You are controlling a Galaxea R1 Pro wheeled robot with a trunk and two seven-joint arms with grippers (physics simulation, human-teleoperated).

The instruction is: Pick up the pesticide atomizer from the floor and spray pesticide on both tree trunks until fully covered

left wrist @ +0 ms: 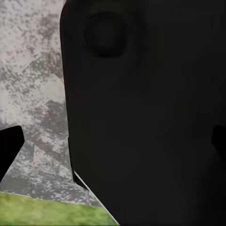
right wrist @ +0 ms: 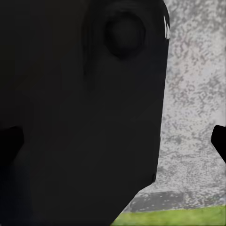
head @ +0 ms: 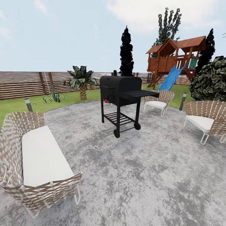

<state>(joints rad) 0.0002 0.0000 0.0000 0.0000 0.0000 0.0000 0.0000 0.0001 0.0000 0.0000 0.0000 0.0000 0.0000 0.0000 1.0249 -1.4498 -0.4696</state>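
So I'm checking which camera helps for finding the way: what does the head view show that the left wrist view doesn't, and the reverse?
Head view alone: a black wheeled barbecue grill, a woven wicker sofa with white cushion, a brown slatted wooden fence and a wooden playhouse with blue slide. Left wrist view alone: a large black robot body part close up, with dark claw fingertips at the edges. Both share mottled grey paving and green grass.

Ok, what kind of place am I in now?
A garden patio, it seems: a grill on grey paving, wicker seats around it, lawn and slat fence beyond.
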